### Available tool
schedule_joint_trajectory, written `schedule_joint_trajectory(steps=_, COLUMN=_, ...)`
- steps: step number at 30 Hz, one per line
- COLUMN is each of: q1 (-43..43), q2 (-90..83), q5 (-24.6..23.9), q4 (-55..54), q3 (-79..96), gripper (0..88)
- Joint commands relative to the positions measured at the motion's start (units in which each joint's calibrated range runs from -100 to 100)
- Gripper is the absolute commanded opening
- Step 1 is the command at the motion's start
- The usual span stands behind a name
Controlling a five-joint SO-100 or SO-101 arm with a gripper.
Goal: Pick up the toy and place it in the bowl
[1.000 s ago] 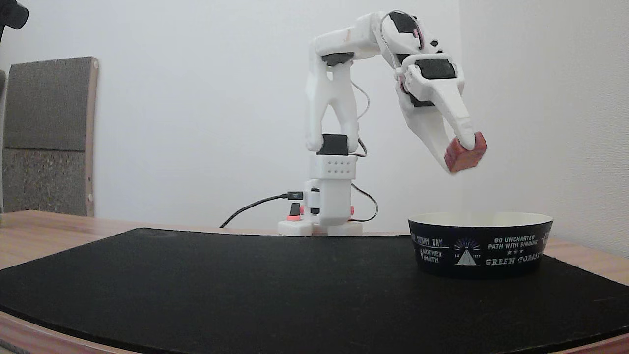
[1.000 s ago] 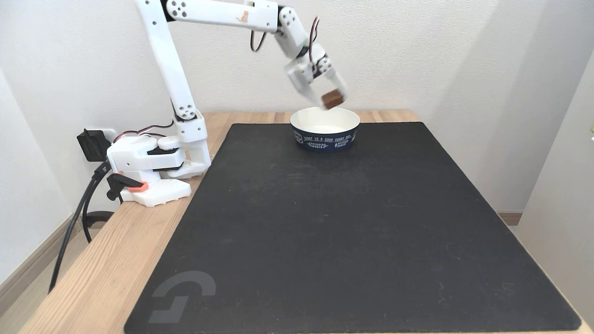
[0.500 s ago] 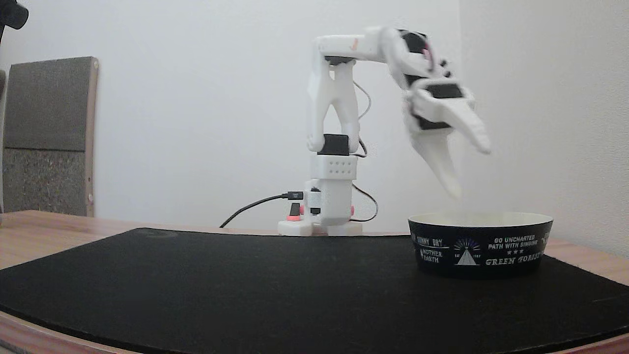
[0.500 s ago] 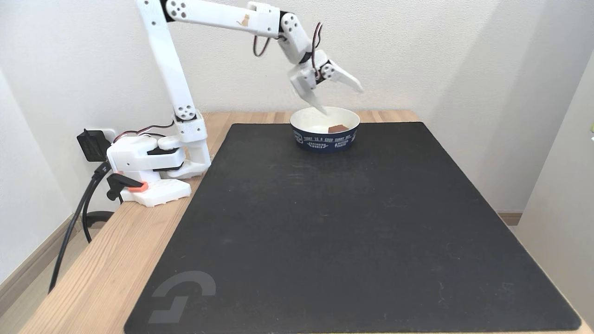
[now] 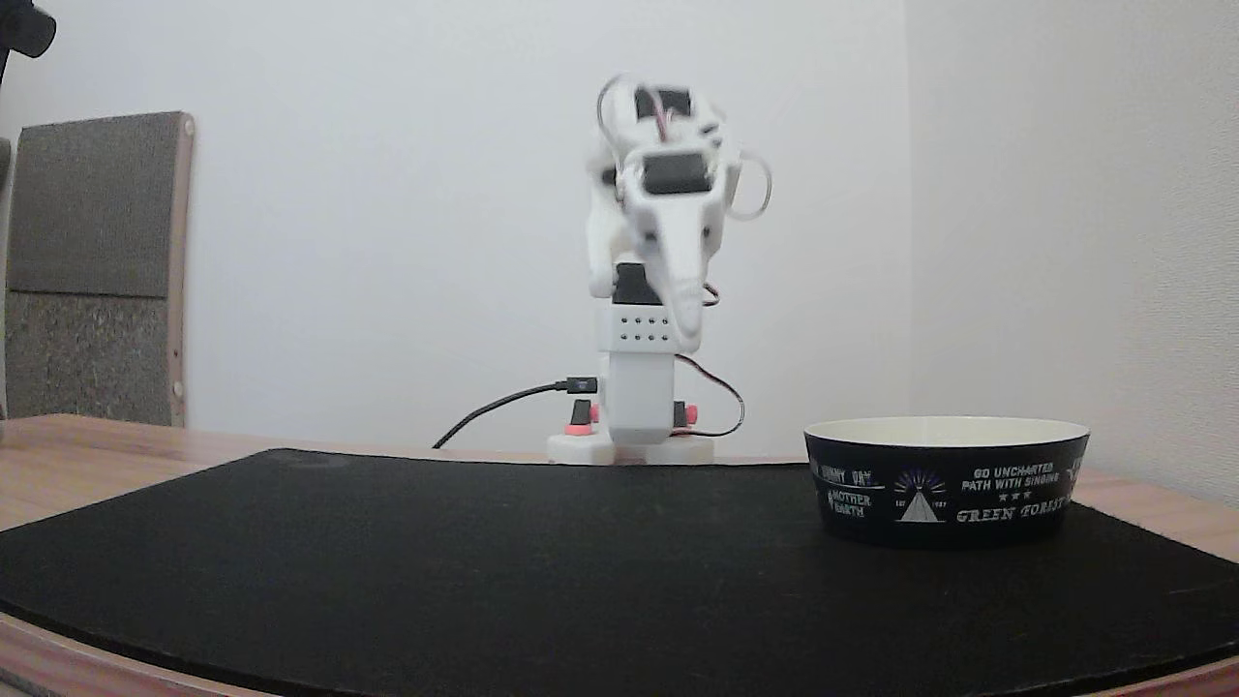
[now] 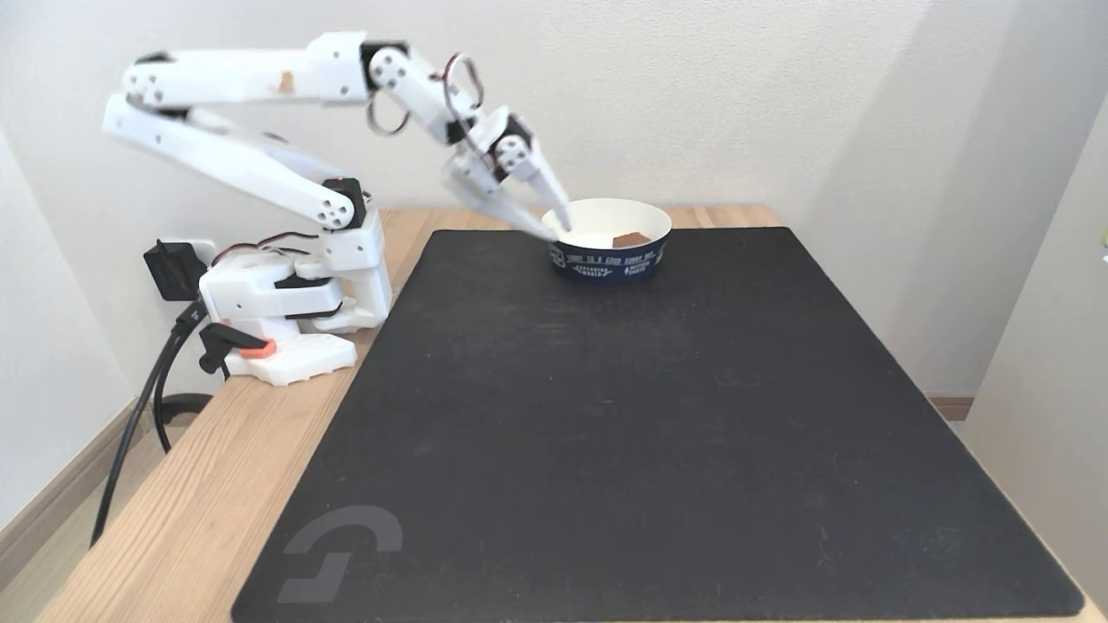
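Observation:
The toy (image 6: 632,239), a small red-brown block, lies inside the bowl (image 6: 606,262) on its cream floor, toward the right side. The bowl is black outside with white print and stands at the far edge of the mat. In a fixed view at table level the bowl (image 5: 944,484) stands at the right, and its wall hides the toy. My gripper (image 6: 557,232) hangs just left of the bowl's rim, its fingertips nearly together and nothing between them. At table level the gripper (image 5: 688,339) points down in front of the arm's base, blurred.
A black mat (image 6: 649,415) covers most of the wooden table (image 6: 199,502). The arm's base (image 6: 286,303) sits at the table's left edge, with cables (image 6: 138,415) hanging off it. A grey padded board (image 5: 92,261) leans on the wall at far left.
The gripper let go of the toy, which dropped into the bowl. The arm has since folded back and swung away from over the bowl, and the fingers have come together.

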Motion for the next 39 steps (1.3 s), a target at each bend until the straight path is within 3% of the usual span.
schedule_joint_trajectory(steps=1, q1=0.5, q2=-15.8, q5=0.1, q4=-0.7, q3=12.5, gripper=5.0)
schedule_joint_trajectory(steps=11, q1=3.3, q2=-43.3, q5=0.2, q4=1.9, q3=33.6, gripper=5.0)
schedule_joint_trajectory(steps=39, q1=6.4, q2=-43.0, q5=0.1, q4=4.8, q3=33.4, gripper=5.8)
